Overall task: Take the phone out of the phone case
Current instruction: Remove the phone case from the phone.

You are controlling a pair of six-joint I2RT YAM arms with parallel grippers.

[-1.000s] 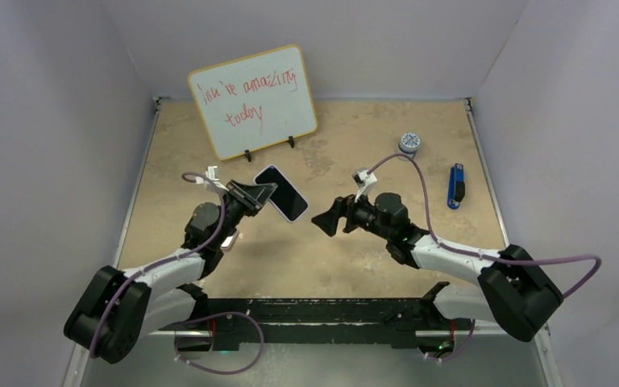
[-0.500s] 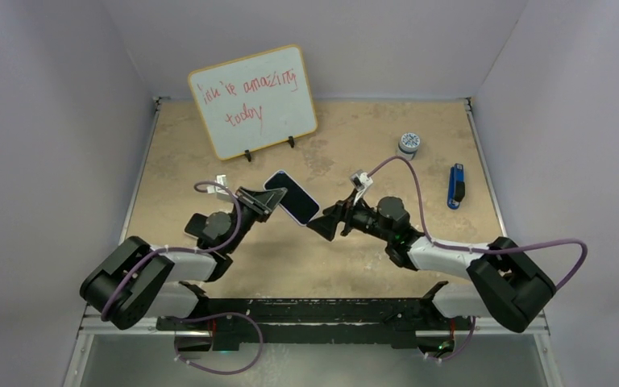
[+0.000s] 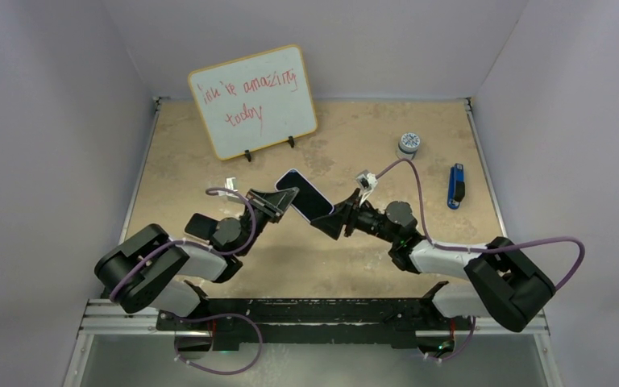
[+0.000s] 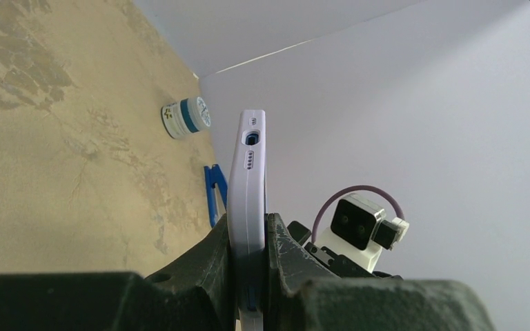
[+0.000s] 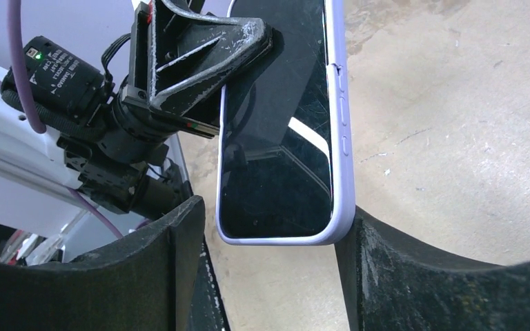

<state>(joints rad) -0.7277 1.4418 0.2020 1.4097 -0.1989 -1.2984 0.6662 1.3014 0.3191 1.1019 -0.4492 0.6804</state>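
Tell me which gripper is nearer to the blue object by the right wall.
Right. The right gripper straddles one end of the phone, left of the blue object; the left gripper, shut on the phone, lies farther left.

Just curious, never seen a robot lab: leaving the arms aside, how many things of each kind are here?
Whiteboard: 1
Phone: 1
Phone case: 1
Small round tub: 1
Blue tool: 1
Dark flat object: 1
Total: 6

Phone (image 3: 306, 193) between left pincer (image 3: 287, 198), right pincer (image 3: 328, 222)
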